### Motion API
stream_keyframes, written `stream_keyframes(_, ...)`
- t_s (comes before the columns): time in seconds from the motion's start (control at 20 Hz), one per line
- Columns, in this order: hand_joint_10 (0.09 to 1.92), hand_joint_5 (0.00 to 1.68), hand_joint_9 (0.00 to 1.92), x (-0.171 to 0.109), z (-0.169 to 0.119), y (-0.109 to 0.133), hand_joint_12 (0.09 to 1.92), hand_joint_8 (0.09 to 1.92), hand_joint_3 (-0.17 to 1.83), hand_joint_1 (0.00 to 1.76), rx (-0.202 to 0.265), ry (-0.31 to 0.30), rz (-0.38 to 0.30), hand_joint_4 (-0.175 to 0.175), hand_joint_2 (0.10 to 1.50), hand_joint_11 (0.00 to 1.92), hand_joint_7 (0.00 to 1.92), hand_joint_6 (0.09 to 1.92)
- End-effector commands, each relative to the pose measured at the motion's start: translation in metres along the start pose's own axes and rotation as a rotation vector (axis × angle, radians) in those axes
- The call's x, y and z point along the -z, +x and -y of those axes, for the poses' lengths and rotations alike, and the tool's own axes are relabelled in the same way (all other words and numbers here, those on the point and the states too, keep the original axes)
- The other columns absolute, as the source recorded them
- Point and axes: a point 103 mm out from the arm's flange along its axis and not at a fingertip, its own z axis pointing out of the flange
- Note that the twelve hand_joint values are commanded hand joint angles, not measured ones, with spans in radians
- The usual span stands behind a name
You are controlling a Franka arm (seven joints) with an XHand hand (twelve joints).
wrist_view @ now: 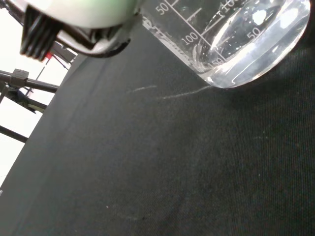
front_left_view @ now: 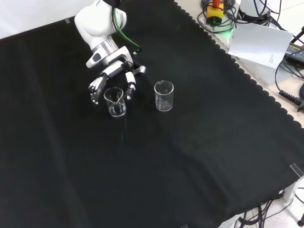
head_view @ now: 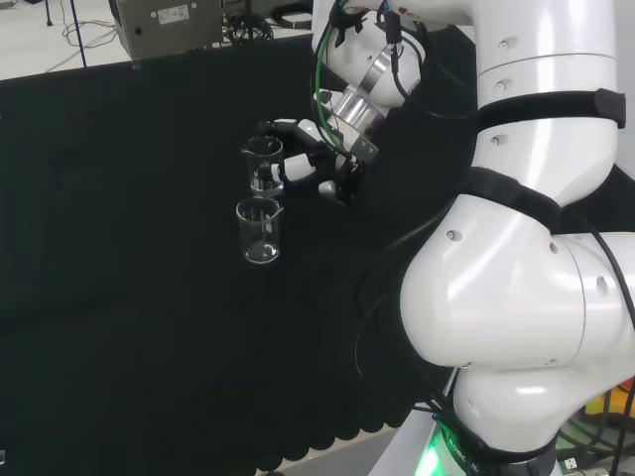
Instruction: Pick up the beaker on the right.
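Hand [front_left_view: 113, 76] sits low behind the far beaker [head_view: 264, 164], left one in the front view, fingers [front_left_view: 97, 88] spread wide either side of the glass so they can close round it; contact unclear. Beaker upright on the worktop [front_left_view: 190, 156], between the fingers. Second beaker [front_left_view: 164, 96] stands nearby, untouched.

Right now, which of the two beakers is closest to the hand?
The left beaker in the front view; the hand reaches around it. The other beaker stands apart.

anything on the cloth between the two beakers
Nothing: in the front view only bare black cloth separates the beaker by the hand from the other beaker.
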Motion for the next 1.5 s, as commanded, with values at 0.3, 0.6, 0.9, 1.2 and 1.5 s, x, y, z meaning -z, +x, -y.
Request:
stream_keyframes(0.3,0.66,0.44,0.45,-0.006,-0.003,-0.005,1.42,0.77,0.70,0.95,-0.005,0.011,-0.027,-0.082,0.48,0.05,0.29,0.18)
stream_keyframes(0.6,0.66,0.47,0.45,-0.007,-0.006,-0.011,1.42,0.77,0.70,0.95,0.002,0.005,-0.072,-0.080,0.48,0.05,0.30,0.20)
stream_keyframes(0.9,0.64,0.45,0.48,-0.005,-0.008,-0.013,1.41,0.76,0.70,0.95,0.033,0.025,-0.084,-0.078,0.48,0.06,0.32,0.30)
stream_keyframes(1.2,0.63,0.38,0.48,-0.009,-0.010,-0.006,1.41,0.76,0.70,0.95,0.059,0.047,-0.069,-0.077,0.47,0.06,0.33,0.45)
stream_keyframes(1.5,0.63,0.37,0.48,-0.010,-0.010,0.000,1.41,0.77,0.70,0.95,0.071,0.045,-0.063,-0.075,0.47,0.06,0.32,0.47)
